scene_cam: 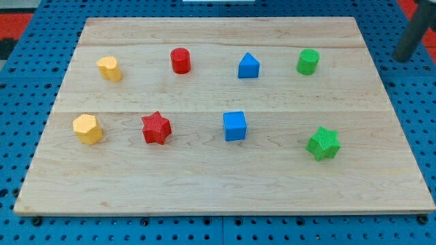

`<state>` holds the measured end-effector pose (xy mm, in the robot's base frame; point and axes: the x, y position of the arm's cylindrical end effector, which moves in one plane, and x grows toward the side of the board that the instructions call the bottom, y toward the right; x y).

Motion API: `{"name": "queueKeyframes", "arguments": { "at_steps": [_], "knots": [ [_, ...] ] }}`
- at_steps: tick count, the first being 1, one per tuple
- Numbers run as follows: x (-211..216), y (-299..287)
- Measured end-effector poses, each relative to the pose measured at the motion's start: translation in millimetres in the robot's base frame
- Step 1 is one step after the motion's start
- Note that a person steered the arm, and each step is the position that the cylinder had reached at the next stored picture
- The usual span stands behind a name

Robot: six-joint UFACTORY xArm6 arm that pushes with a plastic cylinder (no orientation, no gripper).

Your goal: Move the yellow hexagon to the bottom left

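The yellow hexagon [87,128] sits on the wooden board [218,184] at the view's left side, in the lower of the two rows of blocks. It is already far to the left, but not yet at the bottom: a wide band of bare wood lies between it and the bottom edge. So I judge the task as not started, or almost not; the push down toward the bottom left corner is what remains.

Just to its right, a little apart, stands the red star [157,127], and further right in the same row the blue cube [235,126]. The green star [323,143] is well apart, near the view's right. Above the hexagon, in the upper row, is a second yellow block [110,68], of a rounded shape that I cannot name with certainty. Then come the red cylinder [180,60], the blue triangular block [248,66] and the green cylinder [308,61].

The dark rod [411,37] shows only at the view's top right, beyond the board's edge, over the blue perforated table [415,102]. Its lower end is blurred, so I cannot say exactly where my tip rests. It has nothing to open or to press together, and it touches no block.

I think my tip must cross the whole board and come to the upper side of the hexagon. The way to the corner looks free of other blocks.
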<state>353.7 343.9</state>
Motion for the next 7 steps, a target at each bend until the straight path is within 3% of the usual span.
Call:
{"name": "queueKeyframes", "arguments": {
  "at_steps": [1,2,4,7],
  "knots": [
    [71,-25],
    [85,-86],
    [58,-232],
    [42,-504]
  ]
}}
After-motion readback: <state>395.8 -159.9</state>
